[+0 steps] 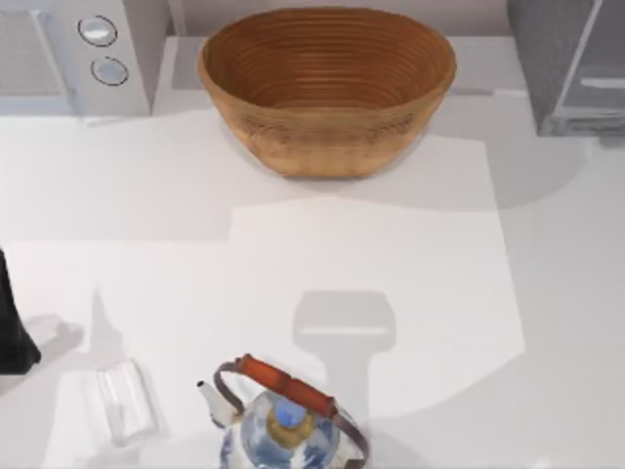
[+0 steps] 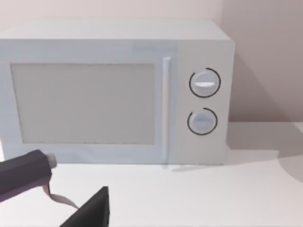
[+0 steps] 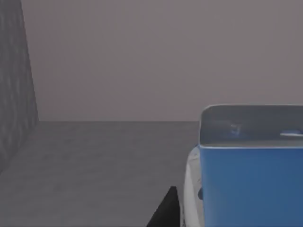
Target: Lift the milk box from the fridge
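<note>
Left arm parked at counter (image 1: 410,254) edge, well left of wicker basket (image 1: 327,88), wrist camera facing the light-grey microwave (image 2: 113,90). Left claw (image 2: 66,198): fingers apart. Right claw: state cannot tell. Milk box (image 3: 251,184) standing upright, long axis vertical, blue side toward right wrist camera, inside fridge (image 1: 566,63), right of basket. White counter, pale wall.

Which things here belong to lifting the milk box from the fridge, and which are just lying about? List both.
For the job:
- milk box, standing inside the fridge
- fridge, at the table's far right
- right end effector, close beside the milk box

Lying about:
- wicker basket
- microwave
- teapot
- clear glass
</note>
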Controlling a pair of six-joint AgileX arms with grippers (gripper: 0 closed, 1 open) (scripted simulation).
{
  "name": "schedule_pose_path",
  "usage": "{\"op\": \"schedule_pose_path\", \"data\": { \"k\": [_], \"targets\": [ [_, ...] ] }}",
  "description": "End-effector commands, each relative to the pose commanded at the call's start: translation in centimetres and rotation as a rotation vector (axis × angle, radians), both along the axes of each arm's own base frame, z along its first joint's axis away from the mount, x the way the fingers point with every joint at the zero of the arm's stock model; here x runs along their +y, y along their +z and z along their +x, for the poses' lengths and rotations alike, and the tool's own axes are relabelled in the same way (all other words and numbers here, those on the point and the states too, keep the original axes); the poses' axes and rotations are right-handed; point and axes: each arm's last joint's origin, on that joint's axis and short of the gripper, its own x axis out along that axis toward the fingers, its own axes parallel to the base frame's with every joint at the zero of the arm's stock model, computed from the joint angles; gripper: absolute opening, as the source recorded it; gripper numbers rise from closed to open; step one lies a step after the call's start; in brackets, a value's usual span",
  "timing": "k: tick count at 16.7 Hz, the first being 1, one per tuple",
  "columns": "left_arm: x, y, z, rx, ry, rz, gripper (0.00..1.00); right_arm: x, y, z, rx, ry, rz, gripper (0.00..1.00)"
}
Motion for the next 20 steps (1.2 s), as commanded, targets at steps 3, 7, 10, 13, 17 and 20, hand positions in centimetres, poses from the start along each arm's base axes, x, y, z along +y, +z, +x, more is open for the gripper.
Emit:
{"op": "schedule_pose_path", "data": {
  "k": [3,7,10,13,17,20],
  "targets": [
    [0.0,0.0,0.0,0.000,0.000,0.000,1.00,0.0,-0.1,-2.8,0.003,-0.001,0.002,0.00],
    [0.0,0.0,0.0,0.000,0.000,0.000,1.00,0.2,0.2,-5.9,-0.007,-0.002,-0.002,0.00],
    [0.0,0.0,0.0,0.000,0.000,0.000,1.00,0.2,0.2,-6.3,-0.009,-0.002,-0.002,0.00],
    [0.0,0.0,0.0,0.000,0.000,0.000,1.00,0.4,0.1,-6.2,-0.004,0.003,0.001,0.00],
    [0.0,0.0,0.0,0.000,0.000,0.000,1.00,0.5,0.6,-8.1,0.060,-0.015,0.017,0.00],
    [0.0,0.0,0.0,0.000,0.000,0.000,1.00,0.9,2.5,-11.1,0.096,-0.056,0.023,0.00]
  ]
}}
